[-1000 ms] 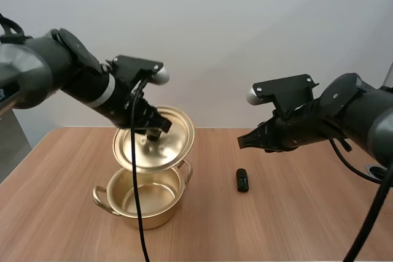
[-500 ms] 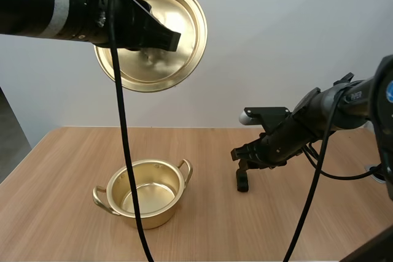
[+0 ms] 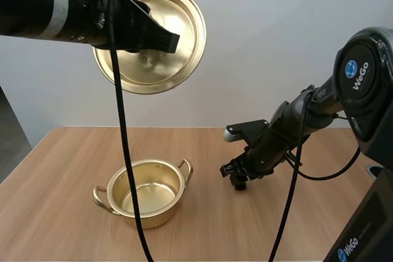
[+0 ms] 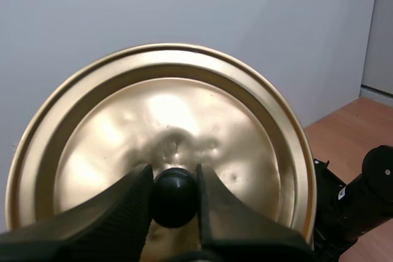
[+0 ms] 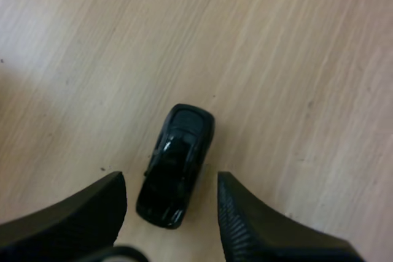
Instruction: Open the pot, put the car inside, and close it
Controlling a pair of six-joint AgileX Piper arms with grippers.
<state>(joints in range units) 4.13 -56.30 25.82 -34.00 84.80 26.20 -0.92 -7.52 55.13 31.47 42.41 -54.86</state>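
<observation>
Pot (image 3: pixel 153 214), the single gold one with two side handles, stands open and empty on the wooden table (image 3: pixel 73 151), in the lower left of the high view. Its one lid (image 3: pixel 181 23) is off and high above it in the upper left of the frame, tipped on edge so that its top face turns toward the camera.

The left gripper (image 3: pixel 169 41) holds the lid. In the left wrist view that gripper (image 4: pixel 174 179) has its two fingers closed on the lid's (image 4: pixel 184 108) black knob (image 4: pixel 174 199), one finger on each side, pinching it.

One small black car (image 3: pixel 238 183) sits on the table to the right of the pot, well apart from it, near the middle of the high view. The right gripper (image 3: pixel 236 173) is down low right over it. In the right wrist view the car (image 5: pixel 177 164) lies on the wood (image 5: pixel 295 59) between the two fingers of the right gripper (image 5: pixel 167 182). These stand apart, one on each side of the car, with bare table showing between each finger and the car's sides.
</observation>
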